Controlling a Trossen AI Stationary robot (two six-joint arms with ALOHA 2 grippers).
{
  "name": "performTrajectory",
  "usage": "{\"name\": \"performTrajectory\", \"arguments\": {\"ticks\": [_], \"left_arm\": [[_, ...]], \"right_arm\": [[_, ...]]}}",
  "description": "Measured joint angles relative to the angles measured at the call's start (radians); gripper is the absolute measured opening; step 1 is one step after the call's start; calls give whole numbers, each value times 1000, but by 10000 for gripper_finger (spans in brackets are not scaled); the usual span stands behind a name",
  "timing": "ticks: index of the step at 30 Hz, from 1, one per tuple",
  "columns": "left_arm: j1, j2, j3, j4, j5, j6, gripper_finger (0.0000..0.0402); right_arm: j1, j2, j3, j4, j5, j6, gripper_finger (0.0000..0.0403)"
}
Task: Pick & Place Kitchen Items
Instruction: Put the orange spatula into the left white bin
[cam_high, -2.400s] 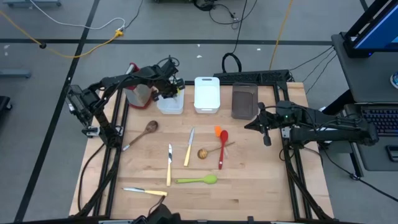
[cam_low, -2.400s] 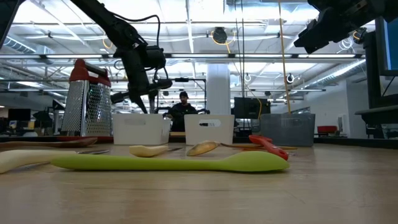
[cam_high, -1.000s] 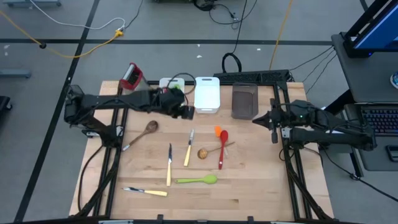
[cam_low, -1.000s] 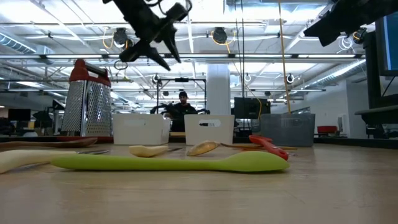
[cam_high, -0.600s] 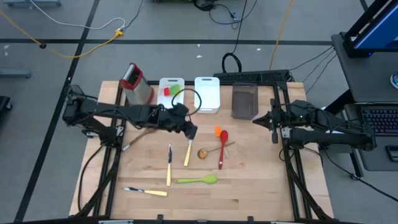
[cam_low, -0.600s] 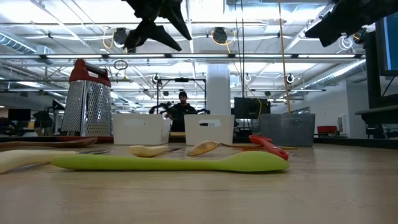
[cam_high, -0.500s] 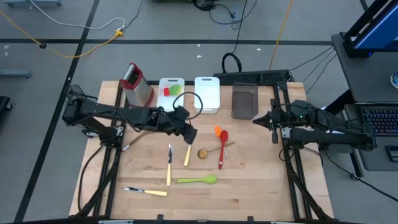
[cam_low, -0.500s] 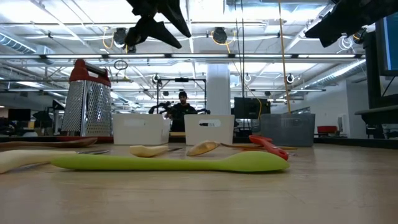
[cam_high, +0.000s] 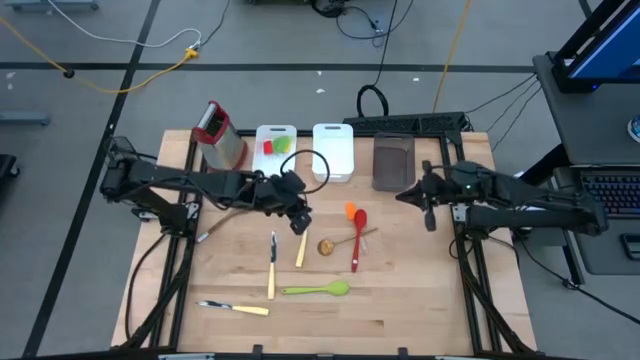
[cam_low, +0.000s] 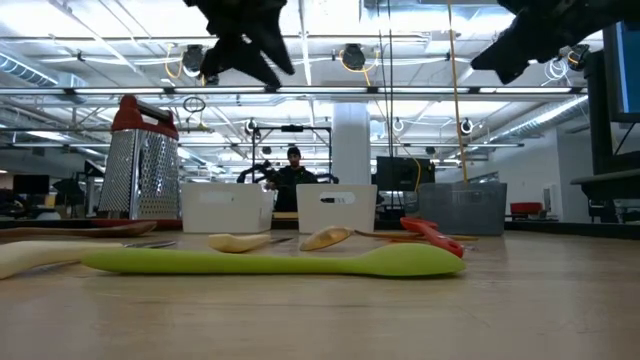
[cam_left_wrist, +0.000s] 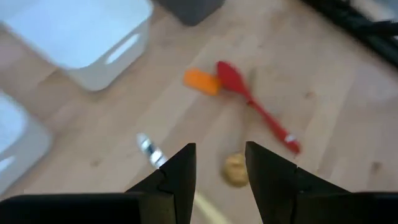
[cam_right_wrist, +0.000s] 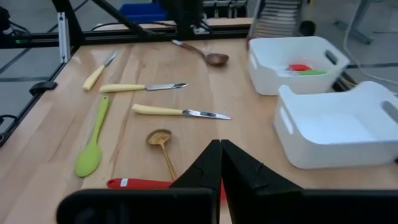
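Left tool (cam_high: 300, 220) hovers part-open and empty over a cream-handled knife (cam_high: 304, 237) lying flat mid-bench (cam_high: 400, 300), likely light, stiff, slippery, best pinched mid-handle; right tool (cam_high: 428, 212), fingers together, moves over the bench's right side.

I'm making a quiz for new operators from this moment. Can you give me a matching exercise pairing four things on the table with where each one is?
Things:
1. green spoon
2. grater
3. dark bin
4. left gripper

Places:
A. back left corner of the table
B. above a cream-handled knife, mid-table
C. rightmost of the three bins at the back
D. lying flat near the front, in front of the red spoon

Pairs: 1-D, 2-A, 3-C, 4-B
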Motion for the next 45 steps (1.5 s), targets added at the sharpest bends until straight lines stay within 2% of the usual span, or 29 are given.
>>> {"name": "performTrajectory", "arguments": {"ticks": [6,11,13,21,28,35,41,45], "left_arm": [[12,-39,-11,-112,3,38,141],[18,-111,-96,-70,11,53,141],[18,-152,-148,3,16,57,140],[15,-364,-421,219,56,5,141],[3,-502,-602,364,55,-24,141],[4,-578,-713,432,54,-57,141],[5,-619,-771,456,54,-65,141],[1,-628,-776,460,57,-65,141]], "right_arm": [[49,153,0,128,12,6,4],[89,255,1,154,103,14,4],[99,281,1,145,135,27,4],[126,401,26,183,133,105,4],[177,567,68,194,159,167,4],[196,680,124,83,192,266,4],[167,738,146,70,291,290,6],[127,747,146,44,289,270,28]]}}
